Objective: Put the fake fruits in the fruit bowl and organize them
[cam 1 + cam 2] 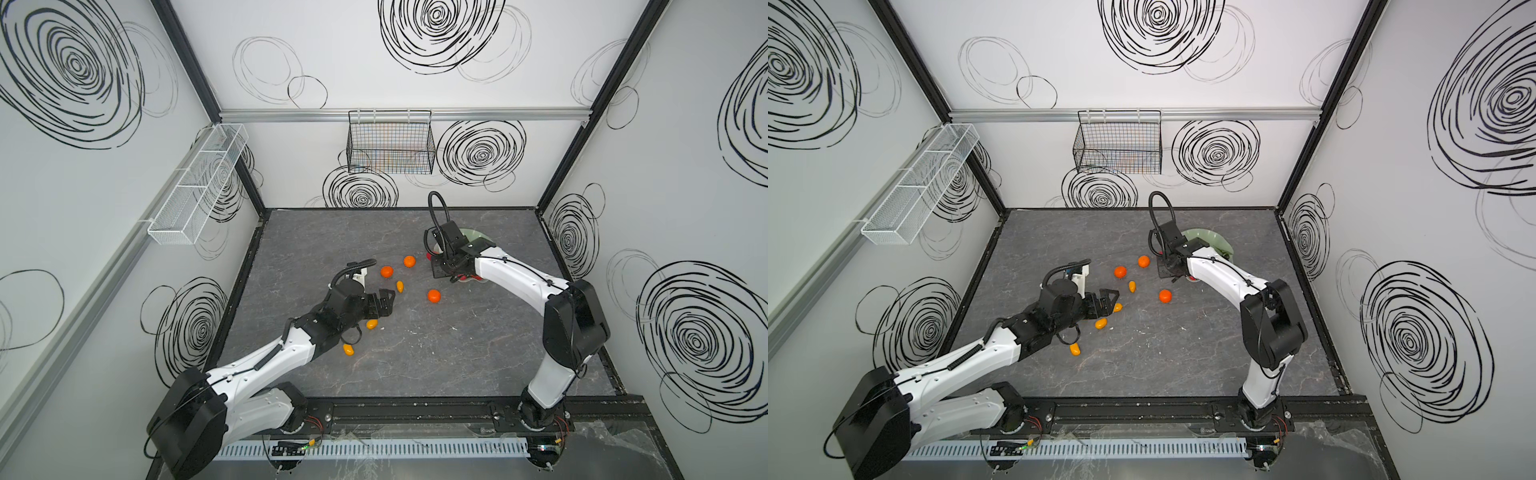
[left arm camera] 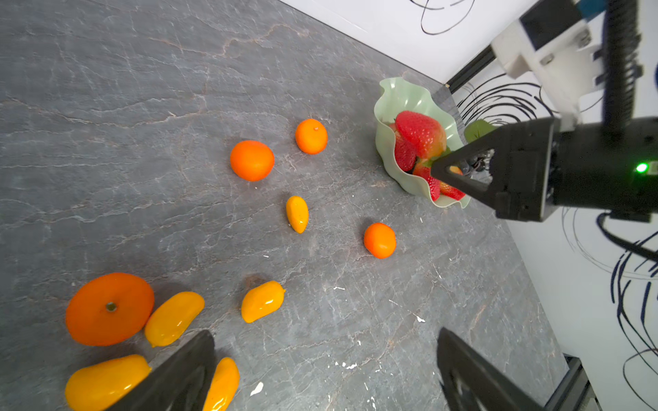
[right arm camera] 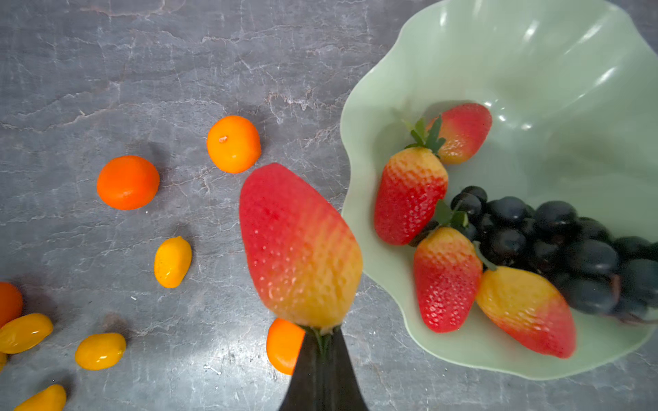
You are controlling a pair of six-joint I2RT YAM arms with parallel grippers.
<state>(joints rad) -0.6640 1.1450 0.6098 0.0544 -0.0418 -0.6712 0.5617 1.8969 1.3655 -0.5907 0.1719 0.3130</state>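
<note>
Your right gripper (image 3: 322, 336) pinches one strawberry (image 3: 299, 245) just beside the fruit bowl (image 3: 534, 71), which holds four more and one grape bunch (image 3: 569, 256). Your left gripper (image 2: 324, 341), jaws apart, overlooks four tangerines (image 2: 252, 160) and five kumquats (image 2: 297, 213) on the table (image 2: 106, 106).

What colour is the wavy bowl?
The bowl is pale mint green, seen best in the right wrist view.

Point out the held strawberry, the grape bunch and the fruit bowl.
held strawberry (image 3: 299, 245): right wrist view, red-yellow body.
grape bunch (image 3: 552, 249): right wrist view, middle grapes.
fruit bowl (image 3: 534, 71): right wrist view, bare inner wall.
</note>
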